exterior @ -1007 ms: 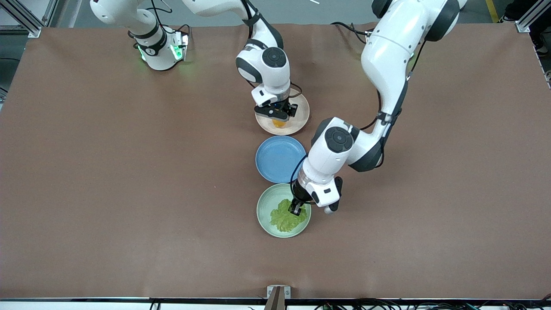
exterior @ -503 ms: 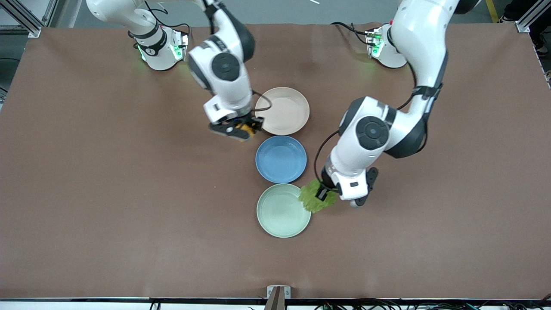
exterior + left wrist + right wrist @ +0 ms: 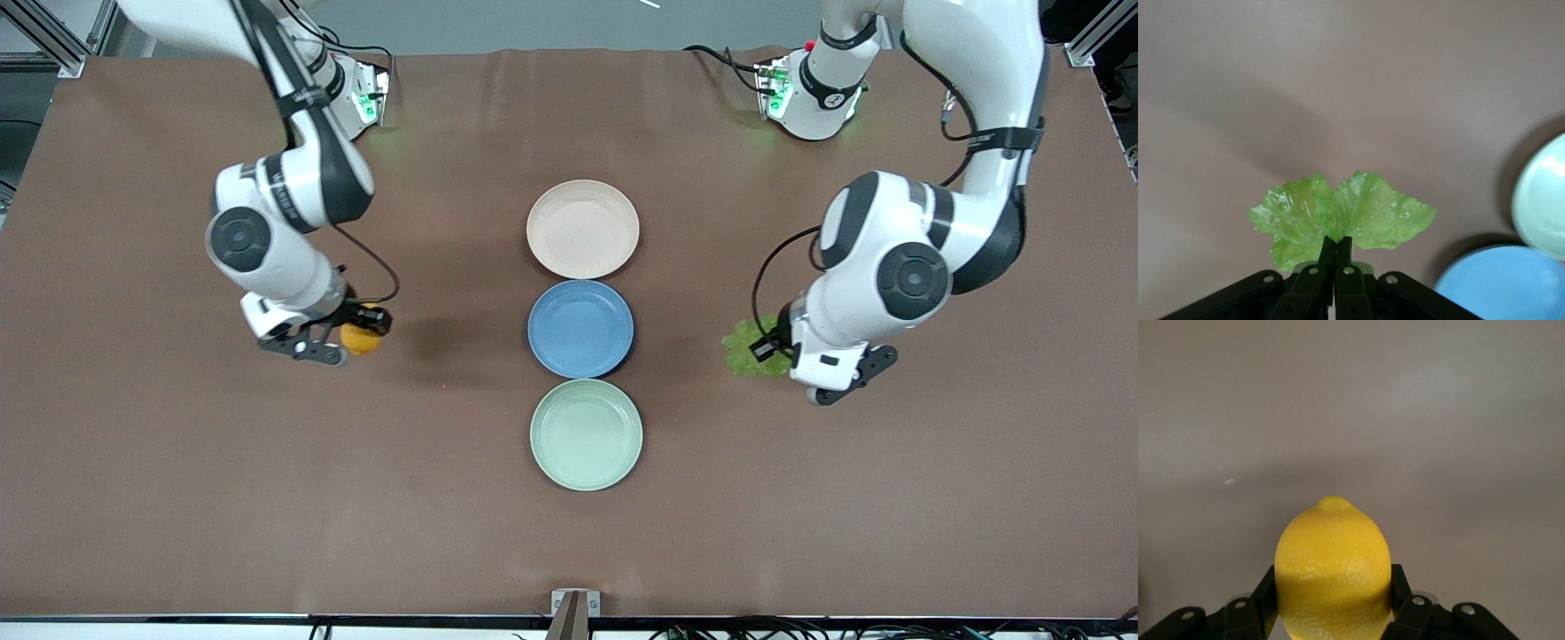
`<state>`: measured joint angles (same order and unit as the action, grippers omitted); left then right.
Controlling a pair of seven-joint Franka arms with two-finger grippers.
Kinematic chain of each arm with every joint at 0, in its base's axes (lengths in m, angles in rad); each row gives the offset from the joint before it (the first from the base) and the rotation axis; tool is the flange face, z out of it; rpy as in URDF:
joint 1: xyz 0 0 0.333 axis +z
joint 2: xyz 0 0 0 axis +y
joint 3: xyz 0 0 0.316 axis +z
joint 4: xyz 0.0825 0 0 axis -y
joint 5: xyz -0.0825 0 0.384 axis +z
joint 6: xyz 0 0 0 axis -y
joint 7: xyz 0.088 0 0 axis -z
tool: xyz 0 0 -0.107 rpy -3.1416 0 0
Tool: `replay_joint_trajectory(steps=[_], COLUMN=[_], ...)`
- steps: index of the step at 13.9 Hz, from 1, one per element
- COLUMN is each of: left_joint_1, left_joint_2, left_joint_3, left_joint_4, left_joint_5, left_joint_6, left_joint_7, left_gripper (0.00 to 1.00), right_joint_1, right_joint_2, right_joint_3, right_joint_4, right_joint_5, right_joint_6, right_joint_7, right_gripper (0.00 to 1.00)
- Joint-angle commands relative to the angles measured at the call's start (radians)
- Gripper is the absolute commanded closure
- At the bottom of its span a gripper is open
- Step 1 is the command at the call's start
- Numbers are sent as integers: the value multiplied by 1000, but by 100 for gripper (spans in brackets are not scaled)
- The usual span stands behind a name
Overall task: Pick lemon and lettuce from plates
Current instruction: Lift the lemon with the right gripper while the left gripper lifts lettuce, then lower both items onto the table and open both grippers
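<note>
My right gripper (image 3: 356, 333) is shut on the yellow lemon (image 3: 360, 339) and holds it over bare table toward the right arm's end; in the right wrist view the lemon (image 3: 1333, 570) fills the space between the fingers (image 3: 1400, 587). My left gripper (image 3: 765, 347) is shut on the green lettuce (image 3: 745, 348) over bare table toward the left arm's end; in the left wrist view the leaf (image 3: 1338, 217) spreads out from the closed fingertips (image 3: 1336, 245). The beige-pink plate (image 3: 582, 228) and the mint green plate (image 3: 586, 434) both lie bare in the table's middle.
A blue plate (image 3: 581, 328) lies between the two task plates, also bare. It and the mint plate (image 3: 1541, 200) show at the edge of the left wrist view. The arm bases stand along the table's back edge.
Both arms lifted their loads off the plates and swung outward: the right with the lemon toward its end, the left with the lettuce toward its end. Both plates are now bare.
</note>
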<state>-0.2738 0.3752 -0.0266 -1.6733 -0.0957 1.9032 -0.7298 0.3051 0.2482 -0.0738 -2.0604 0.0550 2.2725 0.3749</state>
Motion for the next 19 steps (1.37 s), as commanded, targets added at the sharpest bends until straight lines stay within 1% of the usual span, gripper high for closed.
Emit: replay_joint_trajectory(steps=[1, 2, 3, 6, 8, 10, 11, 12, 13, 14, 15, 16, 18, 19], left_joint_1=[62, 89, 114, 180, 205, 206, 217, 228, 229, 232, 237, 238, 237, 235], left_joint_2=[-45, -42, -38, -9, 28, 48, 56, 59, 60, 65, 74, 73, 48, 24], left_joint_3=[-4, -4, -4, -6, -6, -4, -4, -4, -4, -4, -4, -4, -6, -6], left_joint_4=[-83, -88, -100, -135, -144, -192, -218, -239, -262, -281, -296, -302, -301, -295], left_joint_5=[33, 47, 54, 57, 57, 59, 57, 59, 59, 59, 59, 57, 59, 59], left_joint_6=[3, 7, 19, 126, 190, 278, 327, 359, 390, 425, 463, 477, 456, 420], left_joint_7=[149, 203, 255, 403, 455, 472, 474, 477, 495, 510, 515, 515, 518, 526], left_gripper=[100, 100, 100, 100, 100, 98, 98, 98, 98, 97, 96, 89, 16, 8], right_joint_1=[-154, -203, -228, -317, -333, -334, -334, -334, -336, -337, -337, -336, -336, -336], right_joint_2=[26, 60, 91, 181, 195, 204, 207, 207, 207, 207, 204, 200, 191, 186], right_joint_3=[26, 28, 26, 31, 31, 32, 31, 31, 31, 31, 31, 31, 31, 31], right_joint_4=[-50, -49, -49, -41, -38, -35, -27, -21, -15, 3, 25, 69, 193, 260], right_joint_5=[-1, 0, -1, 0, 0, 0, 0, 0, 2, 0, 0, 0, 0, 0], right_joint_6=[82, 109, 151, 258, 262, 263, 262, 259, 254, 243, 213, 138, -70, -193], right_joint_7=[-225, -297, -344, -479, -490, -491, -491, -507, -533, -540, -542, -541, -538, -533], right_gripper=[100, 100, 100, 100, 100, 98, 89, 67, 14, 0, 0, 0, 0, 0])
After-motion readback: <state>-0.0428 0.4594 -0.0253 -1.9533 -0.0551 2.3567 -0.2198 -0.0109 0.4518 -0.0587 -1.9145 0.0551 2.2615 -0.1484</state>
